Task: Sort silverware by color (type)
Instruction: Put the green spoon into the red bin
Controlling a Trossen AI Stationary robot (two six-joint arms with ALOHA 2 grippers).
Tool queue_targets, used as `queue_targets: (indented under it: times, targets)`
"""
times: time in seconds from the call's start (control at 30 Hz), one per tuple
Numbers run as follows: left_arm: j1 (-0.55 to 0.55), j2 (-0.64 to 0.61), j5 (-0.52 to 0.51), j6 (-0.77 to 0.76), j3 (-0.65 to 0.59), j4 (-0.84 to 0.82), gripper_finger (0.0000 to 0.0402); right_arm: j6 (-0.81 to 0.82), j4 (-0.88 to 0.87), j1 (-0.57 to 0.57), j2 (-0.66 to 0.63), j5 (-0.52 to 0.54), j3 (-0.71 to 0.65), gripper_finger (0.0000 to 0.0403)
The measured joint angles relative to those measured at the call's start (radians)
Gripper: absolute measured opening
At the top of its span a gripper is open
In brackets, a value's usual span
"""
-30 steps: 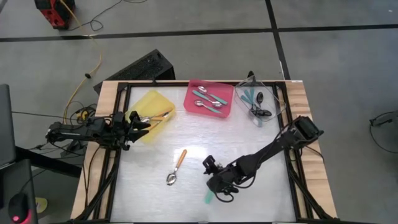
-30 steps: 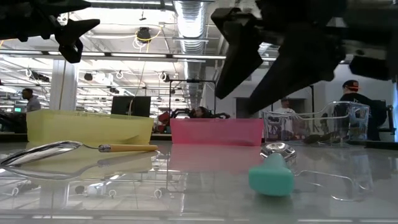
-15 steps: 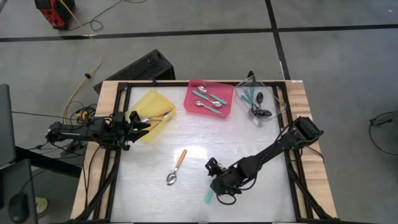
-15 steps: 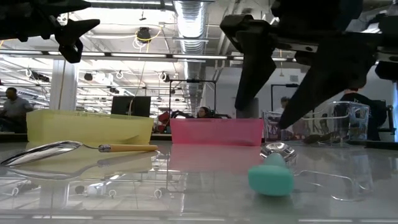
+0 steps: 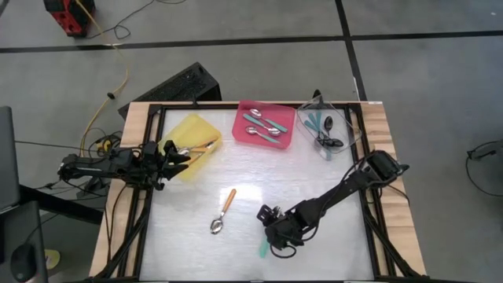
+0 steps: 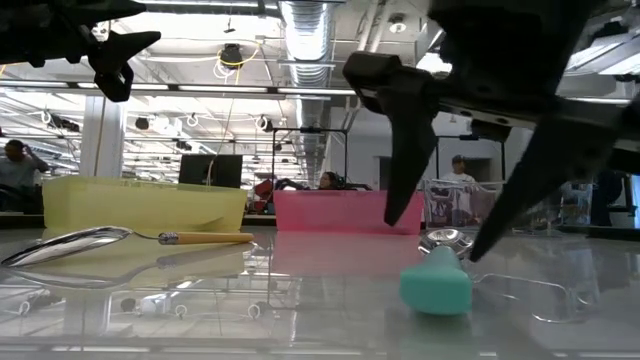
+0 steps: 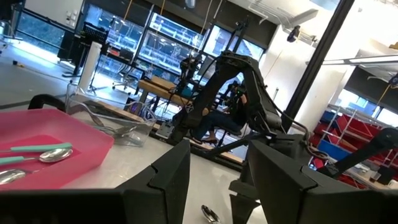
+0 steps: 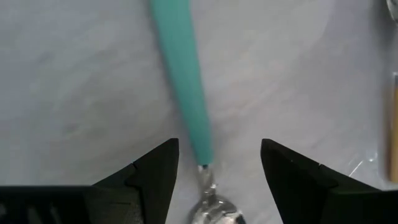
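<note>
1. Leftmost, the left gripper (image 5: pixel 174 153) hangs over the yellow tray (image 5: pixel 194 146), fingers parted and empty.
2. Centrally, an orange-handled spoon (image 5: pixel 223 211) lies on the table (image 5: pixel 330 251).
3. Rightward, the right gripper (image 5: pixel 273 236), jaws spread, straddles the teal-handled spoon (image 8: pixel 184 87); the pick-up step seemingly calls for lowering and closing.

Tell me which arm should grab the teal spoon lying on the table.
The right. Its gripper hangs just above the teal spoon, fingers open on either side of it, while the left gripper waits over the yellow tray.
</note>
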Motion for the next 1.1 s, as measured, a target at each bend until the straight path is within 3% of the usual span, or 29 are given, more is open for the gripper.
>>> queue_targets:
  times: [0.2, 0.37, 0.7, 1.1]
  targets:
    - [0.0, 0.0, 0.0, 0.0, 0.0, 0.0, 0.0148, -0.002, 0.032, -0.019, 0.0, -0.05, 0.0, 0.0255]
    - [0.0, 0.0, 0.0, -0.001, 0.0, 0.0, 0.0148, 0.09, 0.036, -0.039, 0.0, -0.135, 0.0, 0.0255]
    - [0.0, 0.0, 0.0, 0.0, 0.0, 0.0, 0.0148, 0.072, 0.04, -0.079, 0.0, -0.223, 0.0, 0.0255]
    - [0.0, 0.0, 0.0, 0.011, 0.0, 0.0, 0.0148, 0.086, 0.115, -0.079, 0.0, -0.204, -0.043, 0.0255]
